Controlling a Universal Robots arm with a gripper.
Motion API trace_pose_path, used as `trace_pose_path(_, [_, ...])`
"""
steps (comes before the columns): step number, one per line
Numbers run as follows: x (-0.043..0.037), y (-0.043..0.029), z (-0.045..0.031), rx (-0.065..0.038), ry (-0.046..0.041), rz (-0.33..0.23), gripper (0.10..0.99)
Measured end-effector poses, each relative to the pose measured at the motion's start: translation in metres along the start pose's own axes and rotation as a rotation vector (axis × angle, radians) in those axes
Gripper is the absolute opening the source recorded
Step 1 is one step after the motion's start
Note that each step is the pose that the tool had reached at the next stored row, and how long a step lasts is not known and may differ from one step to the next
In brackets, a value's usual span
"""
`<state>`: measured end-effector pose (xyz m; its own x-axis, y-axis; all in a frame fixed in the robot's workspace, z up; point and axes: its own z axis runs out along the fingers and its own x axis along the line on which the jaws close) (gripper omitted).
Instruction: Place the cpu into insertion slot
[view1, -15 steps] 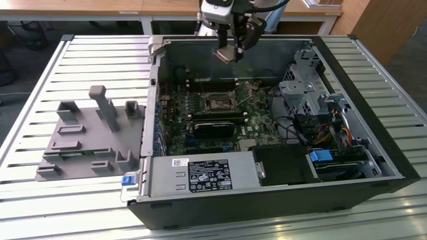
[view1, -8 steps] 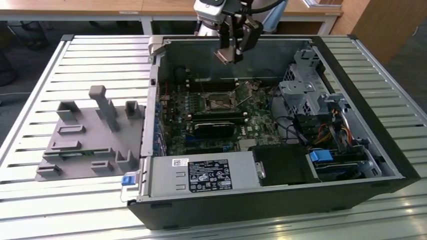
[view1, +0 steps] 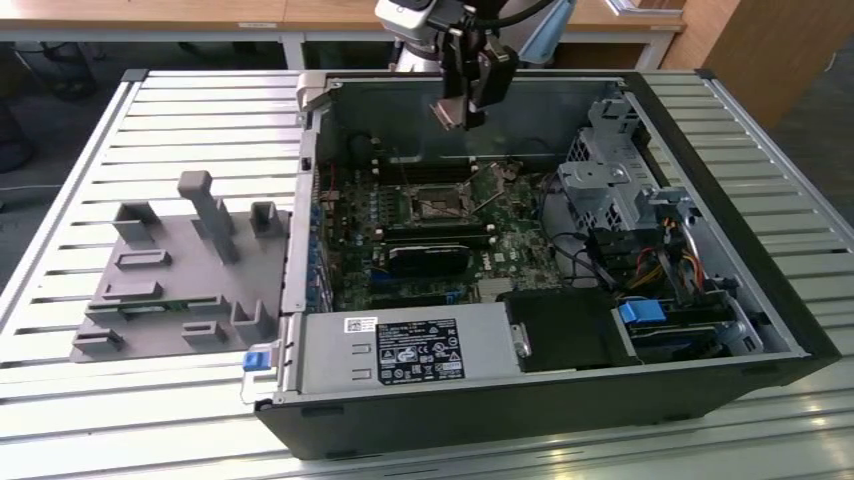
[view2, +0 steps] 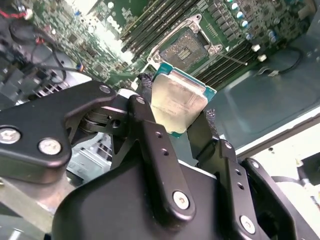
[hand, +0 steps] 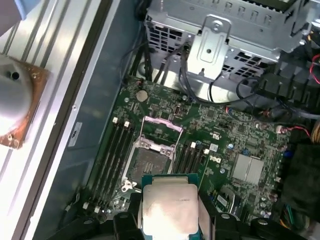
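My gripper (view1: 462, 112) hangs above the open computer case (view1: 747, 300), shut on the cpu (view1: 451, 113). The cpu is a small square chip with a dull silvery face and a green edge. In both wrist views it sits clamped between the black fingers (view2: 145, 107), cpu (view2: 177, 102) and cpu (hand: 169, 207). The insertion slot (view1: 438, 205) lies below on the green motherboard, a square socket with a dark centre and a metal frame that stands open. It is bare in both wrist views, slot (view2: 186, 47) and slot (hand: 150, 162). The cpu is held well above it, apart from the board.
Long memory slots (hand: 107, 157) flank the socket. A black card (view1: 427, 262) lies just in front of it. A metal drive cage (view1: 614, 190) with cables fills the case's right side, and a power supply (view1: 400, 350) sits at the front. A grey fixture (view1: 187, 265) stands on the slatted table.
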<state>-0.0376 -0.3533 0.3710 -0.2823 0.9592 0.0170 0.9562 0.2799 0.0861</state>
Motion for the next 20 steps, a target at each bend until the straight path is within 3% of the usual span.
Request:
trace_pose_path(9, [0.0000, -0.0002, 0.0034, -0.003, -0.0137, 0.157, 0.533])
trace_pose_path(17, [0.0029, -0.0005, 0.0173, -0.002, -0.0207, 0.243, 0.533])
trace_pose_path(20, [0.0036, -0.0007, 0.0229, 0.000, -0.0209, 0.250, 0.533])
